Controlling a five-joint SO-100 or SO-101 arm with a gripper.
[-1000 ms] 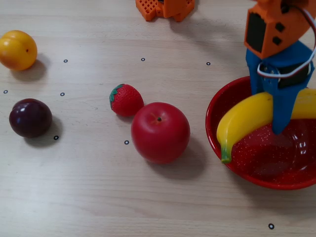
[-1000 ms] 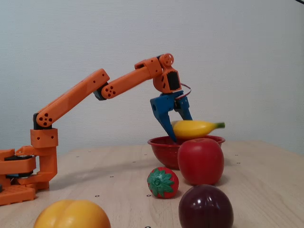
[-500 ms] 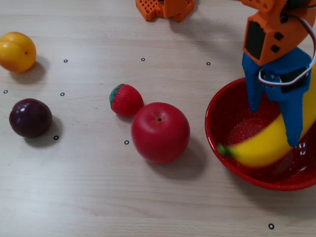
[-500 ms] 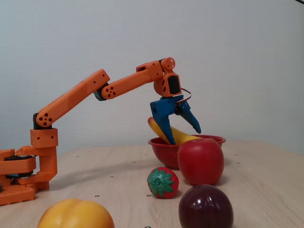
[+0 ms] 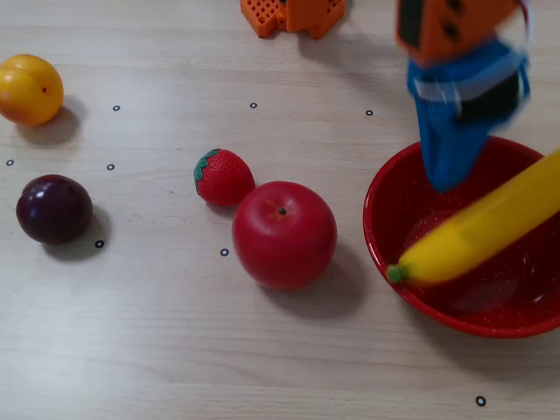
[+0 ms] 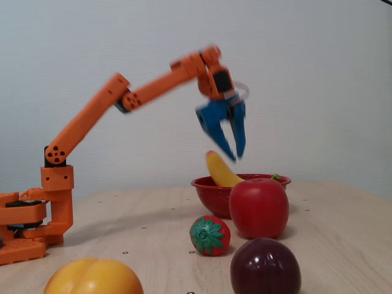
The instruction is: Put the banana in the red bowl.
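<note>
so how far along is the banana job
Essentially done: the banana lies in the red bowl, one end sticking up over the rim. The gripper holds nothing, jaws slightly apart, blurred above the bowl. Nothing left but moving the arm clear.

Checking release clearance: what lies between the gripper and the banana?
Nothing: in a fixed view the gripper hangs apart above the banana, which rests in the red bowl.

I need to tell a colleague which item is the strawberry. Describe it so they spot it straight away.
In a fixed view from above, start at the large round glossy red bowl on the right and move left past the big smooth red apple. Touching or nearly touching the apple's upper left is the small red toy strawberry. Its green leafy cap and dimpled skin set it apart from the rounder, larger apple.
</note>
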